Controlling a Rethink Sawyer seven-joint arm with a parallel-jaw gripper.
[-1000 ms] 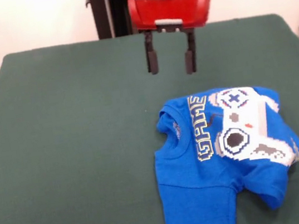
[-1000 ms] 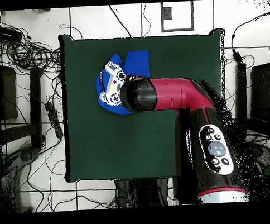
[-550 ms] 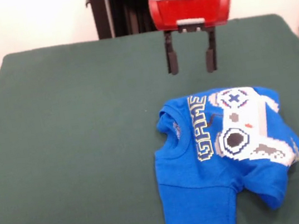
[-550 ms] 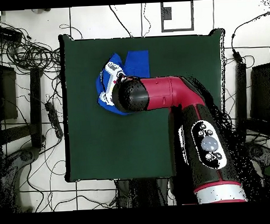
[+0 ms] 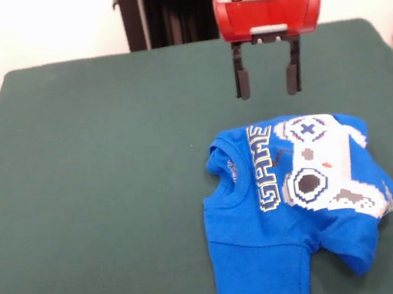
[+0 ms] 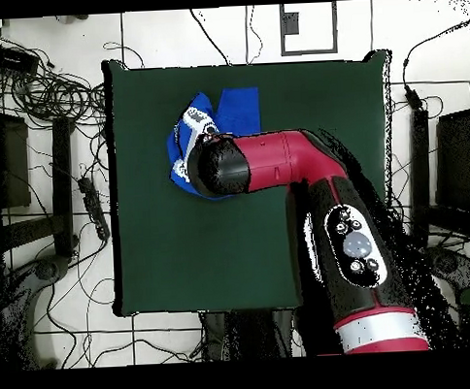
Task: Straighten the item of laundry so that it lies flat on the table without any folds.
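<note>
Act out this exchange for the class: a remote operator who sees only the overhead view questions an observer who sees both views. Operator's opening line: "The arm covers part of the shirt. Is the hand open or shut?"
Observer: Open. In the front view the hand hangs with its two fingers apart and nothing between them.
Operator: Is it touching the shirt?
Observer: No. It hangs above the table, over the T-shirt's far part, with green cloth showing between in the front view.
Operator: Is the shirt flat under the arm?
Observer: No. The printed side is folded and bunched, so only "GAME" of the lettering shows beside the controller print.
</note>
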